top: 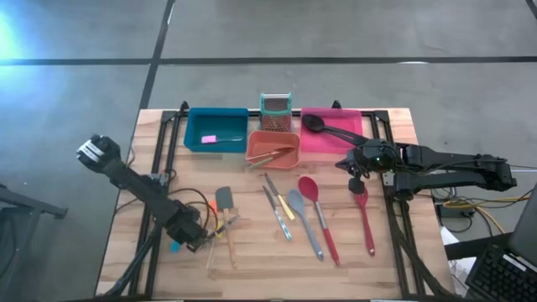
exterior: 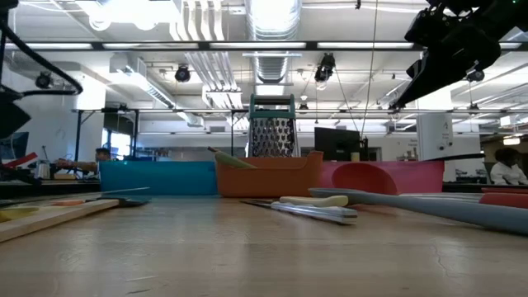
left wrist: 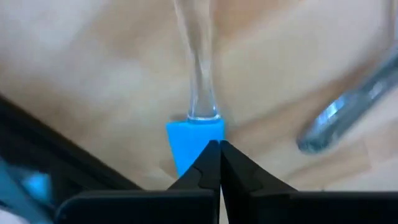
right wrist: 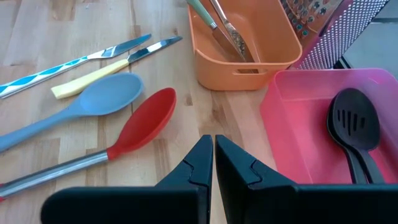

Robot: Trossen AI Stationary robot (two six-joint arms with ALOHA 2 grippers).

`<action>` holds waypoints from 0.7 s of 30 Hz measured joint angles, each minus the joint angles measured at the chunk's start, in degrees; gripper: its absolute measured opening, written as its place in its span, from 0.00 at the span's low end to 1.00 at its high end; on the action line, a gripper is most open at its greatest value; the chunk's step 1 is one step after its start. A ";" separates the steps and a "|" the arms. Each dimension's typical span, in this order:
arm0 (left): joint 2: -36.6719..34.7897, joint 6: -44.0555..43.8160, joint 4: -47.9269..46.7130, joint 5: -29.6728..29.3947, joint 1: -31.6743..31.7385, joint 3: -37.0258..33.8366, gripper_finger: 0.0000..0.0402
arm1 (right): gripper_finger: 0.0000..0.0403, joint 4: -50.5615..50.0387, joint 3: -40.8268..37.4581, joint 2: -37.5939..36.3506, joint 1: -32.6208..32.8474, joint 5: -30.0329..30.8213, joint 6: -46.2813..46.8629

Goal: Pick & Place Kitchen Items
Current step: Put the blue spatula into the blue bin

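The left arm reaches low over the table's near-left part, its left gripper (top: 195, 241) down at the wood with both fingers pressed together. The right arm stretches in from the right edge, its right gripper (right wrist: 214, 163) closed, raised above the table

Grey concrete floor (top: 352, 33) around a pale wooden table (top: 252, 260), crossed by dark seams. Beyond, an open workshop hall: white ceiling ducts (exterior: 206, 70), bright strip lights (exterior: 272, 12), hanging cables, desks with a dark monitor (exterior: 337, 142). At both edges, people seated, small and far off.
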 joint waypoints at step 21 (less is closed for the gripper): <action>-4.20 2.69 -1.62 -4.11 0.04 -0.35 0.28 | 0.03 -0.01 0.00 -0.02 0.01 -0.01 -0.01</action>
